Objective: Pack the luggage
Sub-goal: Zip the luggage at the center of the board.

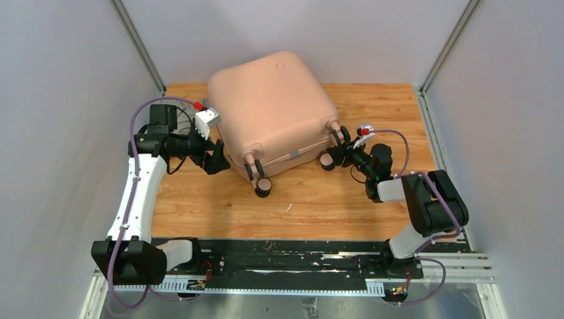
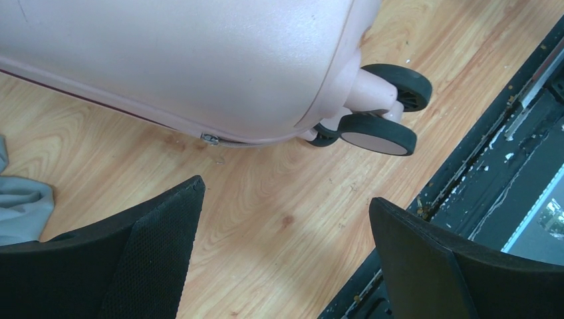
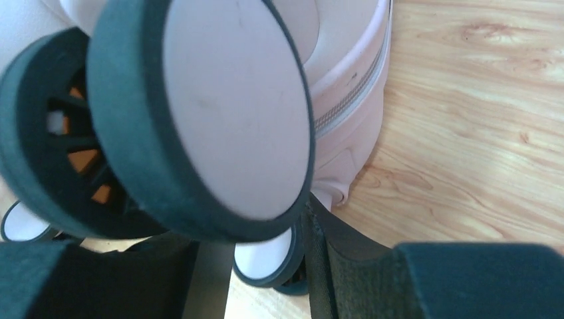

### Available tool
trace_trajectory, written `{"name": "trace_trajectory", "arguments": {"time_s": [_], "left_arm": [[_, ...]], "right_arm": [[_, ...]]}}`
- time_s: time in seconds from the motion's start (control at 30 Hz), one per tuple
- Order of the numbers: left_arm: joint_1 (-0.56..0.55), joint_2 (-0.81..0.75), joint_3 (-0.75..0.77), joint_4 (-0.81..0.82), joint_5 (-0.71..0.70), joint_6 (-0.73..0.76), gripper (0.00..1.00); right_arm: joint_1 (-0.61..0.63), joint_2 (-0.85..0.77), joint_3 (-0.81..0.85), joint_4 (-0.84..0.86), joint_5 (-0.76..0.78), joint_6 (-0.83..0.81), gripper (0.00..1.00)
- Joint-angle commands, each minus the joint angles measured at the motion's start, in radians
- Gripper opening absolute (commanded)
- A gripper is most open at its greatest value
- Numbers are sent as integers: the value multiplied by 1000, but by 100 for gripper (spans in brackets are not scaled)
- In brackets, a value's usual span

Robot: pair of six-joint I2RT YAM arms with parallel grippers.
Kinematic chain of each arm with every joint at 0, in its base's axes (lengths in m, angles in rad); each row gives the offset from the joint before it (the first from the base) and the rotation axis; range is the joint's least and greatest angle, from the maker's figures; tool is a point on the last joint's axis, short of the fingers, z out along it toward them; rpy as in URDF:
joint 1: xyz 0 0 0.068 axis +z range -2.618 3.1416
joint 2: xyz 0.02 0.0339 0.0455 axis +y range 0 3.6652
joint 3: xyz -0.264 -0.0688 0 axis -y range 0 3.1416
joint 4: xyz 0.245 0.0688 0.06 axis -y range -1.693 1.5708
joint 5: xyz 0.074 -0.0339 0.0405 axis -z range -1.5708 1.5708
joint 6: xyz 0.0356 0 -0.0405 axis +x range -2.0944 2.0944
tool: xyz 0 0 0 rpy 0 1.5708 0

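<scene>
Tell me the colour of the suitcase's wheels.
The wheels have black tyres and pale pink hub faces; clearest in the left wrist view.

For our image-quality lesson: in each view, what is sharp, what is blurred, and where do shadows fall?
Top external: evenly lit, sharp, soft shadow under the suitcase. Left wrist: shell and wheels sharp, fingers dark. Right wrist: a wheel looms close and blurred; fingers blurred too.

1. Suitcase [image 1: 273,106]: plain pale pink shell.
2. Suitcase wheels [image 2: 378,133]: black tyres, pale pink hub faces.
3. Tabletop [image 1: 319,206]: light honey-coloured wood grain.
4. Left gripper [image 2: 286,193] jaws: black.
5. Cloth [image 2: 20,203]: grey.
</scene>
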Motion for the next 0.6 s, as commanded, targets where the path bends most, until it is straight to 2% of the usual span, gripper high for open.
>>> {"name": "trace_trajectory", "arguments": {"time_s": [0.0,0.17,0.4,0.57], "left_arm": [[3,18,1,-17,-25,20,100],[4,19,1,-29,-39,46,100],[1,20,-27,-29,-17,76,100],[-5,55,-51,-28,-28,116,100]], "right_arm": [[-4,94,26,303,-41,31,41],[-6,177,15,456,-32,80,31],[-6,175,25,445,-61,90,3],[-5,142,33,399,-86,100,0]]}}
